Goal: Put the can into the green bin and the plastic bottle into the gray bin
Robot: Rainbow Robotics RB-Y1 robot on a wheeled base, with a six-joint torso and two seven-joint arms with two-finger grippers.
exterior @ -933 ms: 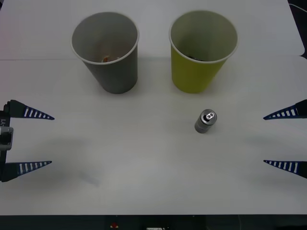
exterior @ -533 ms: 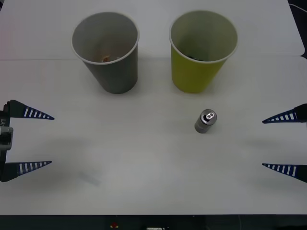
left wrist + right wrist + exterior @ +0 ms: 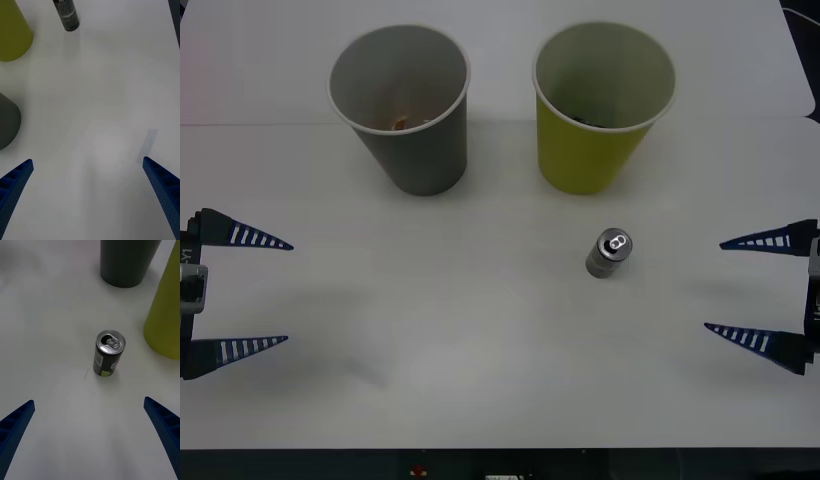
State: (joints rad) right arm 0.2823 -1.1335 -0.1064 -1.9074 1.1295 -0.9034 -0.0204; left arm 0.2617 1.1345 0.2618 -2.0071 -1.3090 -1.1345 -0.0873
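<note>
Standing upright on the white table [image 3: 480, 330], pull-tab up: the can [image 3: 609, 253], small and dark, at roughly 4 o'clock from the table's middle. Not yet gripped, touching nothing but the tabletop.

Just past it at 12 o'clock, near but apart: the green bin [image 3: 603, 105], upright, mouth open. Further off at about 10 o'clock from the can: the gray bin [image 3: 402, 105], also upright. Low inside the gray bin, a small orange-brown speck, possibly part of the bottle, too dim to name.

At 3 o'clock from the can, some way off: the right gripper [image 3: 714, 285], spread wide, holding nothing, tips pointing toward 9 o'clock. Seen from its wrist, can centred between the two blue fingers and well ahead of them. At 9 o'clock, well apart near the table's left edge: the left gripper [image 3: 290, 292], likewise wide and empty, parked.

Step in hand, by the look of it: reach for the can with the right arm.

To do it well:
- Keep the spread wide until both fingers pass either side of the can.
- Hold the line straight toward 9 o'clock, so neither tip nudges the can over.
- Close at mid-height, below the rim, squarely across the round body.
- Lift clear above the green bin's rim before swinging to 12 o'clock.
- Release over the middle of the mouth, not the edge; likely a light cup, easy to tip.
</note>
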